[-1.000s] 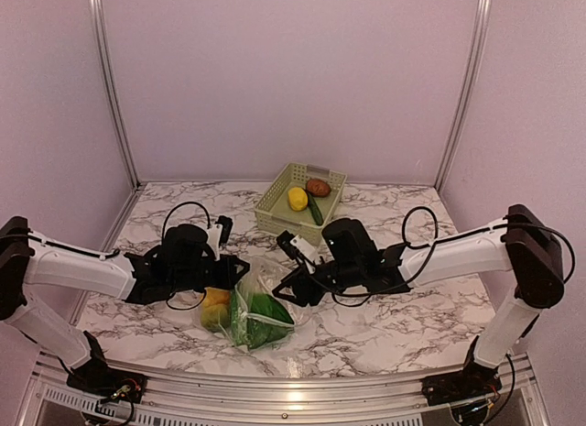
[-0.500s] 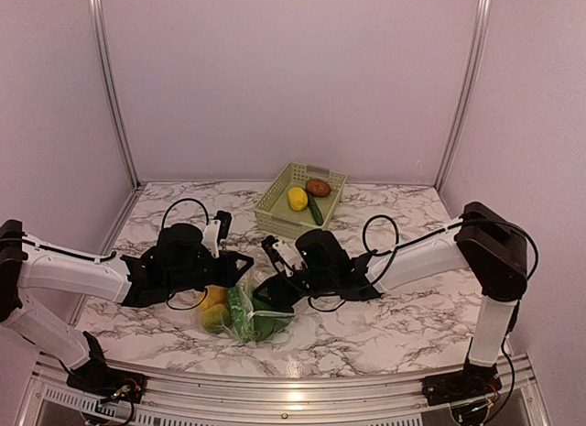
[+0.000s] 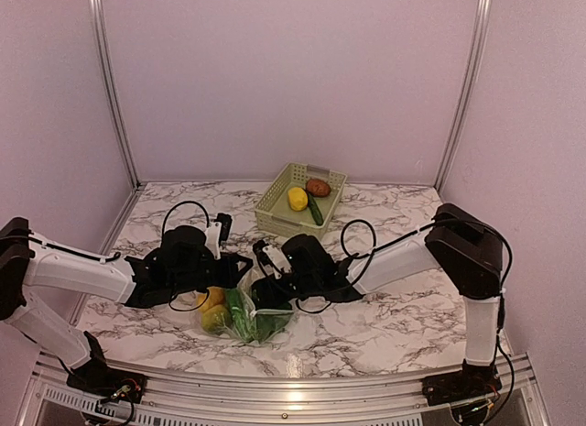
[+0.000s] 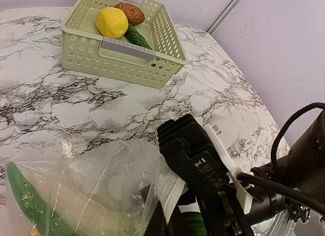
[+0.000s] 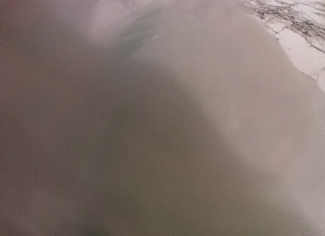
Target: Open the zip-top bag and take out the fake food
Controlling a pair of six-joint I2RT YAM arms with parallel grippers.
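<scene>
The clear zip-top bag (image 3: 245, 309) lies at the near middle of the table, with an orange-yellow mango (image 3: 214, 302) and green pieces (image 3: 252, 323) inside. My left gripper (image 3: 240, 264) is shut on the bag's upper edge and holds it up; in the left wrist view the bag (image 4: 86, 180) and its white zip strip (image 4: 175, 188) sit at my fingers. My right gripper (image 3: 263, 293) reaches into the bag's mouth, its black body (image 4: 203, 165) close to the left one. Its fingertips are hidden. The right wrist view is a grey-brown blur.
A pale green slotted basket (image 3: 275, 206) stands at the back middle and holds a yellow lemon (image 3: 298, 199), a small brown piece (image 3: 318, 187) and a long green pod (image 3: 315, 211). It shows in the left wrist view too (image 4: 122, 66). Lilac walls enclose the marble table (image 3: 403, 311).
My right gripper has moved left and down into the bag's mouth. The bag has shifted a little left and lies flatter. The left gripper has kept its hold.
</scene>
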